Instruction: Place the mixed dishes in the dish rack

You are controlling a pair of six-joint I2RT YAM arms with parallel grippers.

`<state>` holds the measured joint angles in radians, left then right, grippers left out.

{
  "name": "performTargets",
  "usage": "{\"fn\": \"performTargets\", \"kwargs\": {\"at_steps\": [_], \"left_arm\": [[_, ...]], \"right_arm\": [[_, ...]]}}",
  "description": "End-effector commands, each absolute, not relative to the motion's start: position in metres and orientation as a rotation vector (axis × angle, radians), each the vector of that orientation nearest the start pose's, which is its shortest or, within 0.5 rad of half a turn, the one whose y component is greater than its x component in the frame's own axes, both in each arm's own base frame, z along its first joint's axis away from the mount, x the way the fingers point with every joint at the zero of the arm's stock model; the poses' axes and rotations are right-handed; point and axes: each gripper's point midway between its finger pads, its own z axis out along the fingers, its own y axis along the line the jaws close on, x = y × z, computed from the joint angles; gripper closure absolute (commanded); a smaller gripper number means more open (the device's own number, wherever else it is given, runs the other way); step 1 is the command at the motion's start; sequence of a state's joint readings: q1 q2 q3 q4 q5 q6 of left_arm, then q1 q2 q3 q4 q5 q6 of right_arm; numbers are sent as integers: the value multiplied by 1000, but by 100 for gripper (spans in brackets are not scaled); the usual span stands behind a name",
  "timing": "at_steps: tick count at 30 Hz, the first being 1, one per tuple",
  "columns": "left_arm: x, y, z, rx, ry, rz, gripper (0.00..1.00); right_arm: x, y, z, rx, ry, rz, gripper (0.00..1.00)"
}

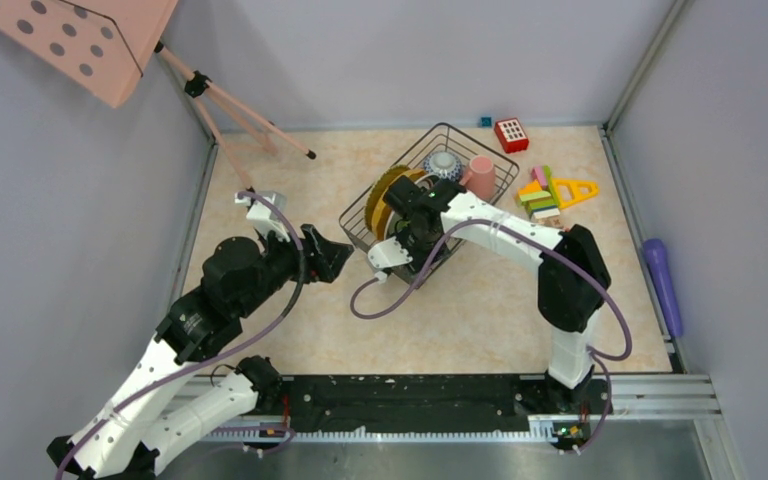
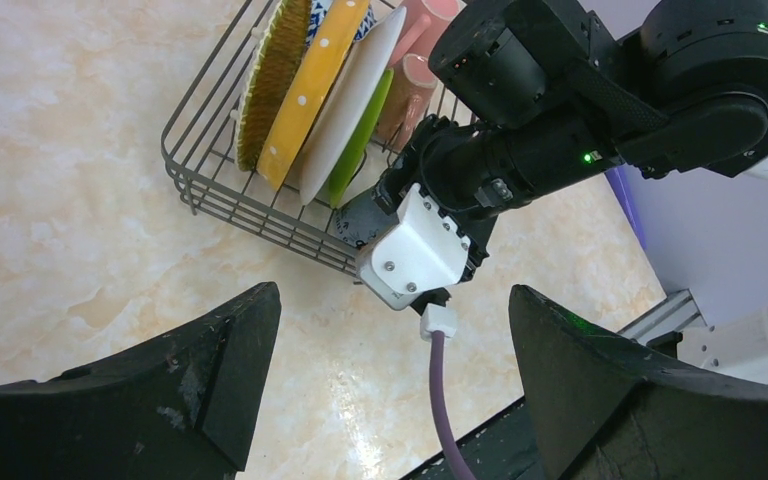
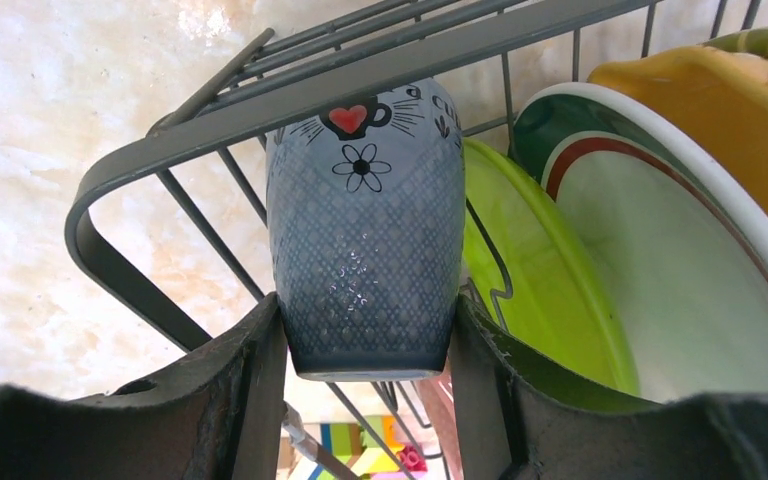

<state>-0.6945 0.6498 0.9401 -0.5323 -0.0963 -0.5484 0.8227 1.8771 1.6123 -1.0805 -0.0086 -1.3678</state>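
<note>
Right gripper point(image 3: 365, 340) at dish rack point(image 3: 260, 110) corner
Clamped on the grey mug point(image 3: 365, 230) inside the rack, beside the lime-green plate point(image 3: 530, 280); left gripper point(image 2: 392, 330) spread apart above the table point(image 1: 260, 200), near the rack

Mug, lettering: on the grey mug point(image 3: 365, 240), at its upper right edge, dark hand-drawn letters that look like "CU". The rest curves out of sight round the side, so the word cannot be read whole.
Mug, picture: a small black-outlined cup with a red heart on it, partly crossed by a bar of the dish rack point(image 3: 210, 130), with short black strokes fanning out on both sides.
Mug, sign below: a black outlined flower with a dark centre.
Red block point(image 1: 511, 134): a grid of white squares on its face, too small to tell whether they carry characters.
</note>
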Motion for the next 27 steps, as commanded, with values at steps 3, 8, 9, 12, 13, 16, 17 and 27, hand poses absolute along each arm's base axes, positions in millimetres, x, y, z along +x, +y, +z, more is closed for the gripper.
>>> {"fn": "performTargets", "kwargs": {"at_steps": [3,8,9,12,13,16,17,27], "left_arm": [[198,-171,311,87,1855,-788,12],[197,-170,310,91,1858,-782,12],[197,-169,311,91,1855,-781,12],[198,-170,311,96,1857,-779,12],[199,-171,311,98,1860,-777,12],[199,-173,311,104,1867,-778,12],[199,-173,311,102,1869,-777,12],[200,-165,311,72,1870,-746,11]], "right_arm": [[322,262,133,-2557,1417,-269,54],[318,270,133,-2553,1405,-228,1],[318,272,135,-2545,1400,-218,1],[316,280,145,-2512,1371,-182,1],[315,282,149,-2494,1362,-171,1],[313,290,168,-2425,1318,-134,1],[314,292,175,-2400,1306,-136,1],[310,299,219,-2097,1301,-3,1]]}}
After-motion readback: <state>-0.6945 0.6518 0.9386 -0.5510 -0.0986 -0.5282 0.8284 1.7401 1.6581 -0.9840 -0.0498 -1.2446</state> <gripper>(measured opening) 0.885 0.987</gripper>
